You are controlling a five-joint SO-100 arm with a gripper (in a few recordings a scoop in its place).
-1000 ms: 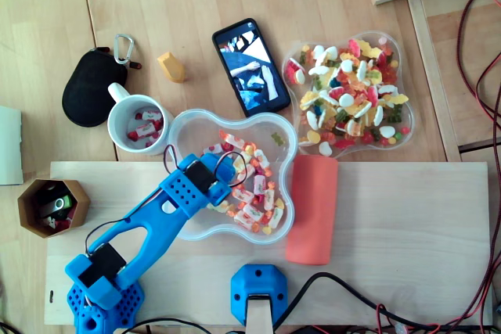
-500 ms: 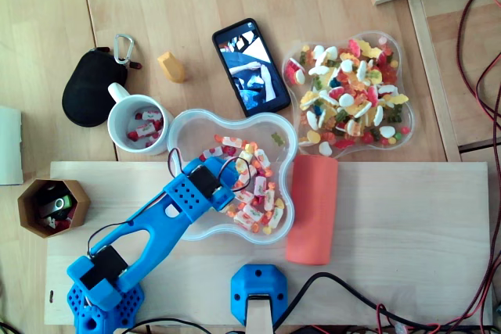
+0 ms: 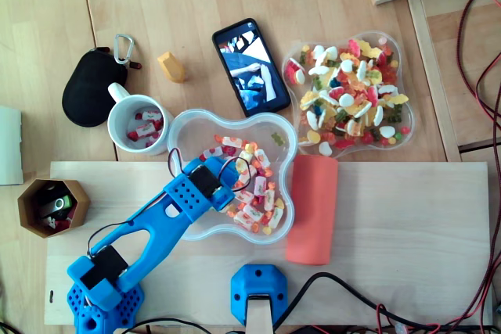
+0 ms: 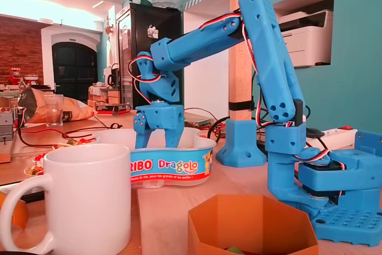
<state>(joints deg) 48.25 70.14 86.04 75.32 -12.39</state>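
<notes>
My blue arm reaches over a clear clover-shaped tray (image 3: pixel 182 124) holding several wrapped candies (image 3: pixel 252 195). The gripper (image 3: pixel 222 188) points straight down into the tray's left half, just above the candies. In the fixed view the gripper (image 4: pixel 158 140) shows its two fingers spread apart, with a gap between them. Their tips dip behind the tray's wall (image 4: pixel 173 168), labelled "Dragolo", so what they touch is hidden. A white mug (image 3: pixel 117 94) with a few wrapped candies inside stands just left of the tray; it also fills the fixed view's foreground as the mug (image 4: pixel 83 195).
A second clear tray (image 3: pixel 408 126) of mixed gummies sits at the upper right, beside a phone (image 3: pixel 250 66). An orange-red roll (image 3: pixel 311 209) lies right of the candy tray. A brown hexagonal box (image 3: pixel 26 193), black pouch (image 3: pixel 90 87) and yellow block (image 3: pixel 171 66) sit left. Cables run along the right edge.
Over the second the gripper head shifted very slightly toward the front, staying over the candies. It has held still for the last half second.
</notes>
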